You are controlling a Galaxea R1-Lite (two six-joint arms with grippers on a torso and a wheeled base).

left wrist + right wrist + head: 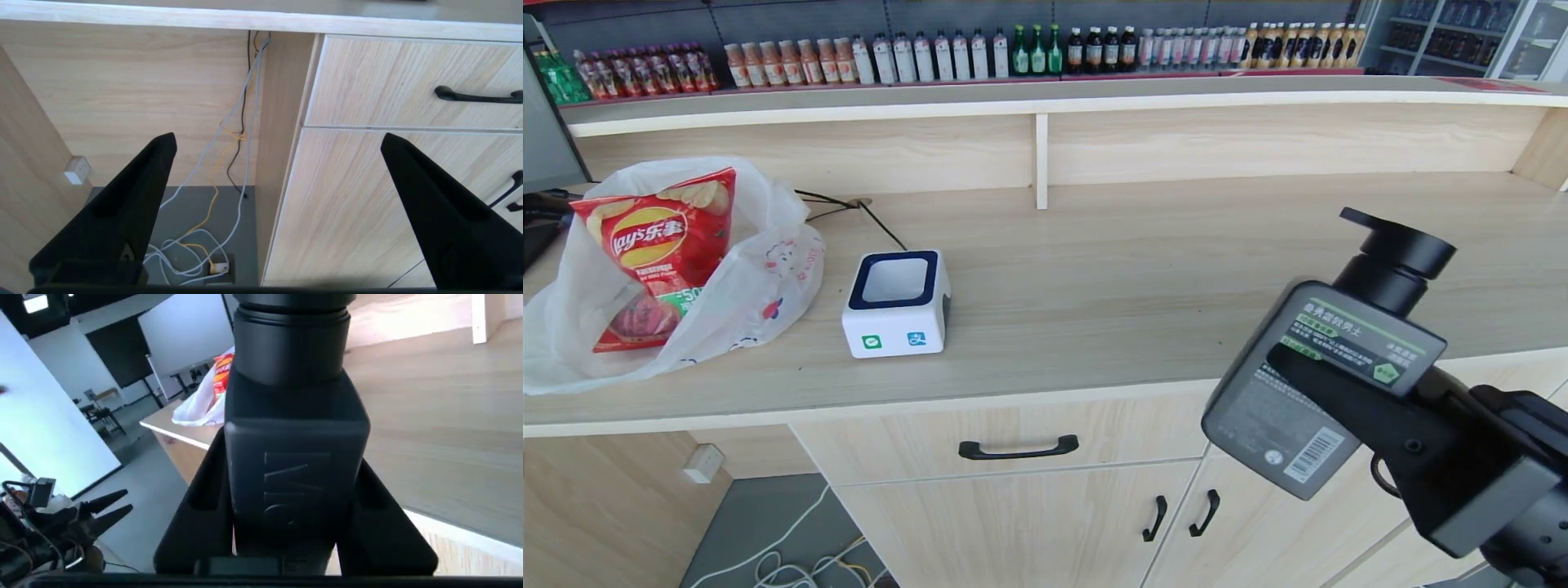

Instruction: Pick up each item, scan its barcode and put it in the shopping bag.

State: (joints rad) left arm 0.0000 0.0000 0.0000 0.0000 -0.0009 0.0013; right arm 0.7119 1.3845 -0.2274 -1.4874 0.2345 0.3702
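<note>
My right gripper [1339, 384] is shut on a dark grey pump bottle [1327, 380], held in the air at the front right of the counter, its label and barcode facing up. The same bottle [294, 449] stands between the right gripper's fingers [200, 510] in the right wrist view. A white scanner box [897, 304] with a dark-rimmed window sits on the counter left of centre. The white shopping bag [760, 278] lies at the far left with a red chips bag [658, 245] inside it. My left gripper [278, 212] is open, about at counter level before the cabinet fronts.
A black cable [849, 208] runs from the scanner toward the back wall of the counter. A raised back shelf [1045, 102] edges the counter. Drawers and doors with black handles [1018, 447] lie below. Cables [204, 245] lie on the floor.
</note>
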